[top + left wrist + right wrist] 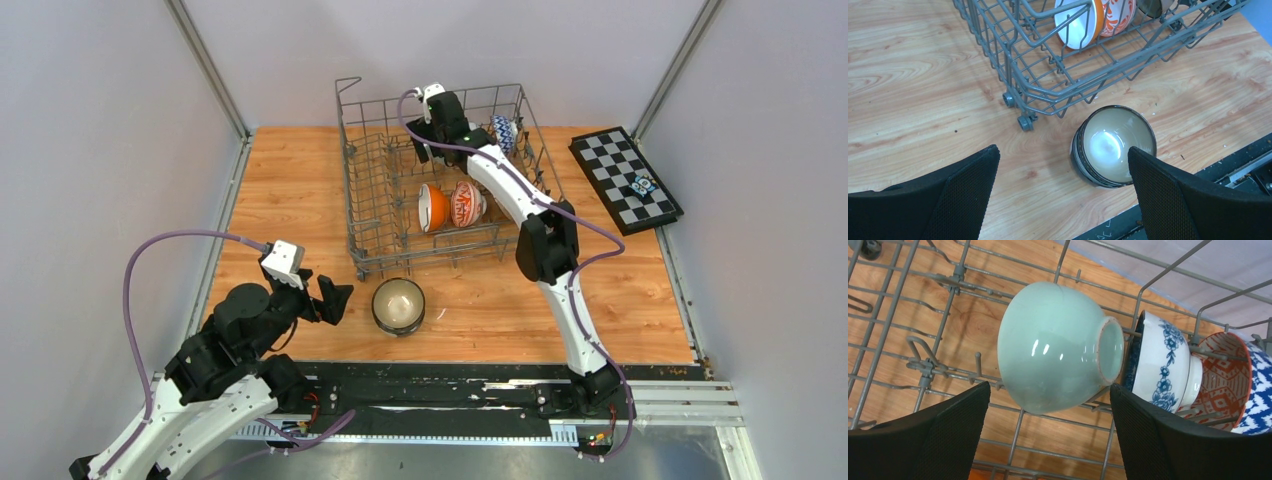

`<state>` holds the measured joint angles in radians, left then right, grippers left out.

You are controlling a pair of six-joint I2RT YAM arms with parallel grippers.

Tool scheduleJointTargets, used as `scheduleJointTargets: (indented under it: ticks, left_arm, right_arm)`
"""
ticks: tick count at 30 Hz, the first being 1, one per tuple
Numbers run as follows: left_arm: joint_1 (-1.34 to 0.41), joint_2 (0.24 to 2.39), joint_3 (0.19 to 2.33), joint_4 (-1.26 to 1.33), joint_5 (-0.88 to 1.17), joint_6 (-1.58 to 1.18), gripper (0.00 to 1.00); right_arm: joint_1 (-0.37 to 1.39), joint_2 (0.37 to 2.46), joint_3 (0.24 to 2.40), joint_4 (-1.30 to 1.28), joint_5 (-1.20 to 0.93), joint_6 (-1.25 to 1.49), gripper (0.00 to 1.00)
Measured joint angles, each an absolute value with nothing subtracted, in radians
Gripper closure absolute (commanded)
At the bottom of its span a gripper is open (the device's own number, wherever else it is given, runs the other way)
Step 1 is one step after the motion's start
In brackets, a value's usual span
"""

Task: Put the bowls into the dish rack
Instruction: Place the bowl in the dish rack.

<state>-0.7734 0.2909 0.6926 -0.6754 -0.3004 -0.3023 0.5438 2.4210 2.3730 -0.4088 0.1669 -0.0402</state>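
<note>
Leaning on its side between tines, the pale green bowl (1053, 347) lies in the dish rack (352, 170) toward the table's far edge. Our right gripper (1050, 390) hangs spread either side of it, gripping nothing, since we judge the tines carry it. The dark-rimmed beige bowl (1115, 145) stands upright by the near edge, just outside the rack and not yet loaded. Our left gripper (1063, 152) hovers agape and empty beside it, holding still.
</note>
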Motion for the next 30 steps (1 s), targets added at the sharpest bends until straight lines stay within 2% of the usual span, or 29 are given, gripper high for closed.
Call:
scheduleJointTargets:
  ticks: [9,30]
  left_arm:
    - [-0.773,0.291,0.693,-0.675,-0.301,-0.302,0.00]
    - [-0.773,0.293,0.693,-0.676,-0.309,-0.302,0.00]
  right_arm:
    - [0.550,2.487,2.431,-0.371,0.223,-0.075,0.05]
    - [0.585,2.518,2.380,-0.223,0.432,-0.120,0.07]
